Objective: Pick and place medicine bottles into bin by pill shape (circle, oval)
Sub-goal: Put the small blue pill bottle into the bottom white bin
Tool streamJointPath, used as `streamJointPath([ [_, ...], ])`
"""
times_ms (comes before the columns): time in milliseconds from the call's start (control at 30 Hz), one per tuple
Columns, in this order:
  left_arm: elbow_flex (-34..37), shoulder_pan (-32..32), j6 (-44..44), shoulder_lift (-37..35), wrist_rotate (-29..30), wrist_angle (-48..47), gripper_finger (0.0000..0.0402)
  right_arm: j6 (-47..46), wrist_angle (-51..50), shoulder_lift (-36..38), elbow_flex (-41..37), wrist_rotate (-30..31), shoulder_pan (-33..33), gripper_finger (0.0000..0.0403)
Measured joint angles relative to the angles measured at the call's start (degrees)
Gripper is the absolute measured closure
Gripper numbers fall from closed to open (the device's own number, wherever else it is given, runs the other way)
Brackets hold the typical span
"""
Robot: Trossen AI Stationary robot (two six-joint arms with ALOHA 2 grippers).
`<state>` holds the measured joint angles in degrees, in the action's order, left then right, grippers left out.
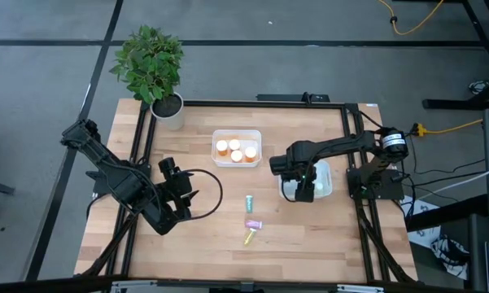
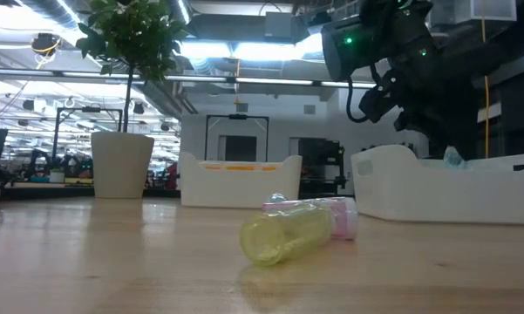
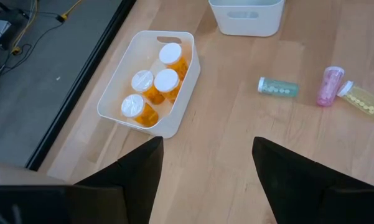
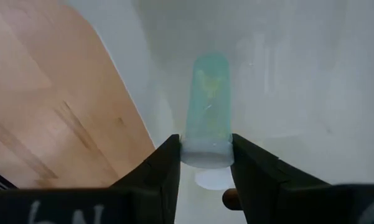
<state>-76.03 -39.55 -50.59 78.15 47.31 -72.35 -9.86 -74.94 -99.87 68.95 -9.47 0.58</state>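
My right gripper is shut on a pale teal medicine bottle inside the white bin on the table's right side. A second white bin at the far middle holds several orange bottles with white caps. Three bottles lie on their sides on the wood near the table's middle: green, pink and yellow. My left gripper waits open above the table's left side, with nothing between its fingers. My right gripper pinches the teal bottle by its wider end between its two fingers. The fingers come from above, pointing steeply down. The bottle sticks out beyond the fingertips, along them, down into the bin. Whether its far end touches the bin's floor I cannot tell.
A potted plant stands at the table's far left corner. A black frame runs around the table top. Bare wood lies between the two bins and the three loose bottles.
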Motion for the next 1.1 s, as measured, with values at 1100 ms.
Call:
streamJointPath([
  [1100, 0.0, 0.0, 0.0, 0.0, 0.0, 0.0, 0.0159, -1.1, -0.4, -4.6, 0.0, 0.5, 0.0, 0.0250],
])
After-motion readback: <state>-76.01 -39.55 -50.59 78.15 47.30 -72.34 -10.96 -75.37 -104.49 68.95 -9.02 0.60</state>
